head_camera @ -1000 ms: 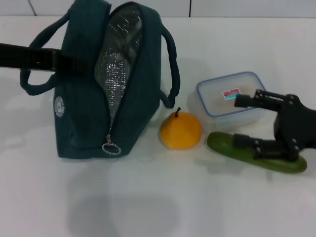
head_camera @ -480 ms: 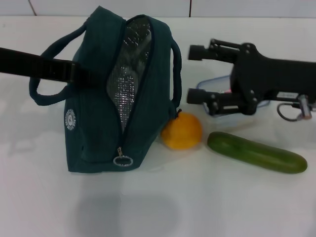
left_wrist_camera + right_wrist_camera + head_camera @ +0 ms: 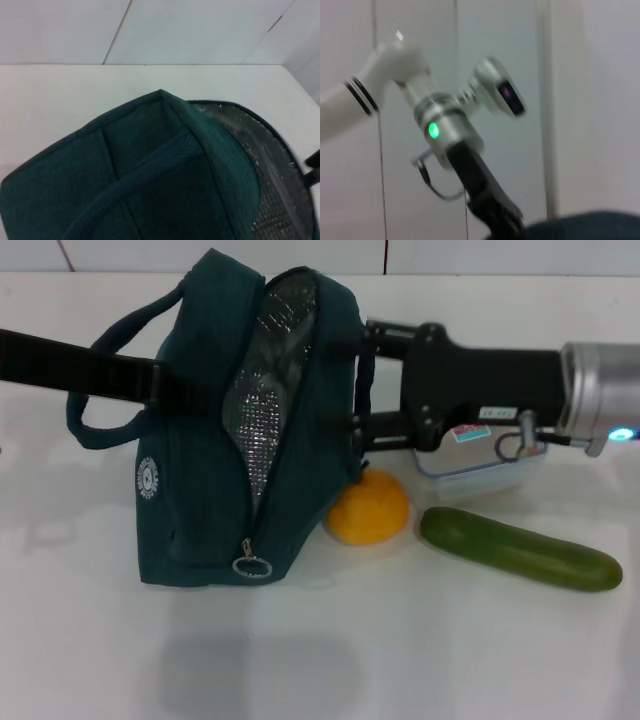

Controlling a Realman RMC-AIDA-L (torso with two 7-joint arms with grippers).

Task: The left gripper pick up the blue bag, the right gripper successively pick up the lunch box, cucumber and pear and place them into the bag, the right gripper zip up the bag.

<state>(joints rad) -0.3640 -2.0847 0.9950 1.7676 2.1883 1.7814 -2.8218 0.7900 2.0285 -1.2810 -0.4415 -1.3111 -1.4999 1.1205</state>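
Note:
The blue bag [image 3: 200, 490] stands on the white table [image 3: 400, 640] with its zip open and its silver lining [image 3: 265, 400] showing. My left gripper [image 3: 165, 388] reaches in from the left through the near handle and is shut on the bag's side; the lower half of the left wrist view is filled by the bag. My right gripper [image 3: 368, 380] is open and empty, its fingers straddling the bag's far handle. The lunch box [image 3: 480, 462] sits on the table under the right arm. In front of it lie the pear [image 3: 370, 508] and the cucumber [image 3: 520, 548].
The zipper's ring pull [image 3: 252, 565] hangs at the bag's low front corner. The pear touches the bag's right side. In the right wrist view the left arm [image 3: 445, 130] with a green light stands before a pale wall, the bag's top [image 3: 580, 227] below it.
My right gripper rose from the cucumber and lunch box and swept left, empty, to the bag's right handle. The left arm shifted the bag to the right and tilted it.

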